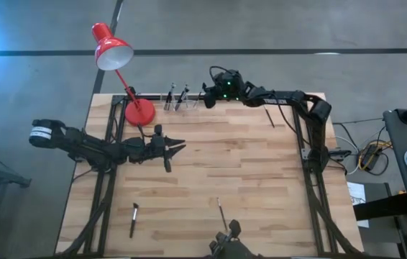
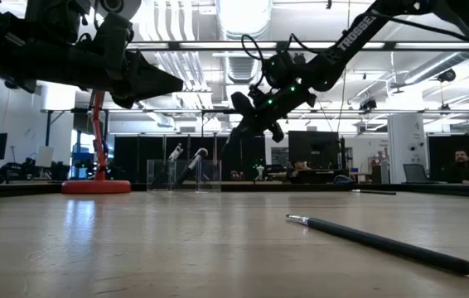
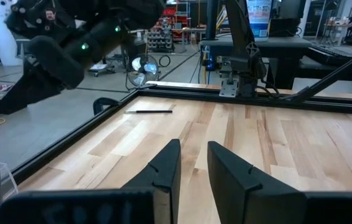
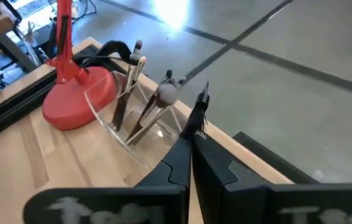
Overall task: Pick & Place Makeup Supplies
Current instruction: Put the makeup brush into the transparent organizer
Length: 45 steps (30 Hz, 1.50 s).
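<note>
A clear holder [image 4: 140,127] stands at the table's far edge beside the red lamp's base; several makeup brushes [image 4: 157,102] lean in it, bristles up. My right gripper [image 4: 191,144] hovers just right of the holder [image 1: 177,98], shut on a dark brush [image 4: 199,113]. Loose brushes lie flat on the wood at the near left [image 1: 134,219], near middle [image 1: 221,213] and far right [image 1: 270,117]. My left gripper [image 3: 193,167] waits open over the table's left middle [image 1: 173,147], with nothing between its fingers. My right gripper pinches the dark brush between its two fingertips [image 4: 182,155]. Its dark bristle end [image 4: 201,106] sticks out past the fingertips, toward the holder's side. The brush is lifted clear of the table; its handle reaches down into the holder.
The red desk lamp [image 1: 112,50] has its base [image 1: 139,112] just left of the holder, and its stem rises over the far left corner. A black frame rail [image 3: 101,134] edges the table. Bare wood spreads over the middle [image 1: 239,165].
</note>
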Each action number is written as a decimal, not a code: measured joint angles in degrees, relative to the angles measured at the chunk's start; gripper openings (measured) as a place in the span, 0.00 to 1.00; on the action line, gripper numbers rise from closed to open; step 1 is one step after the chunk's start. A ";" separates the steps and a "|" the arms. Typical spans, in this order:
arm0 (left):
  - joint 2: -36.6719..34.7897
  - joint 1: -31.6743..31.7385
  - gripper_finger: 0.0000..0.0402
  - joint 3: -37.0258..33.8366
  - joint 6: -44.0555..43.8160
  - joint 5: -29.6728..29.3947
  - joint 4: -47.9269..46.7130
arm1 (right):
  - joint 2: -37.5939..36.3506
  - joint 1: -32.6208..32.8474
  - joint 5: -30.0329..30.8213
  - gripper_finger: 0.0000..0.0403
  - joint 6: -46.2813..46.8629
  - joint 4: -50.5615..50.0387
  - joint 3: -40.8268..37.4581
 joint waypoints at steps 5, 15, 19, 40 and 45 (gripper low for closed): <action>0.00 0.00 0.18 0.00 0.00 0.00 0.00 | 1.83 0.00 -3.52 0.02 1.62 -0.91 1.61; 0.00 0.00 0.18 0.00 0.00 0.00 -0.02 | 2.11 -0.04 -3.81 0.06 2.53 -11.30 5.15; 0.00 0.00 0.18 0.00 0.00 0.00 -0.02 | 2.11 -0.02 -3.81 0.14 2.68 -14.85 6.54; 0.04 -0.05 0.16 0.00 -0.10 1.40 -2.52 | -20.54 10.71 6.97 0.02 -14.52 -18.55 -17.06; 0.04 -0.04 0.06 0.00 -0.15 1.44 -2.47 | -32.22 17.51 15.03 0.02 -12.53 -11.64 -31.84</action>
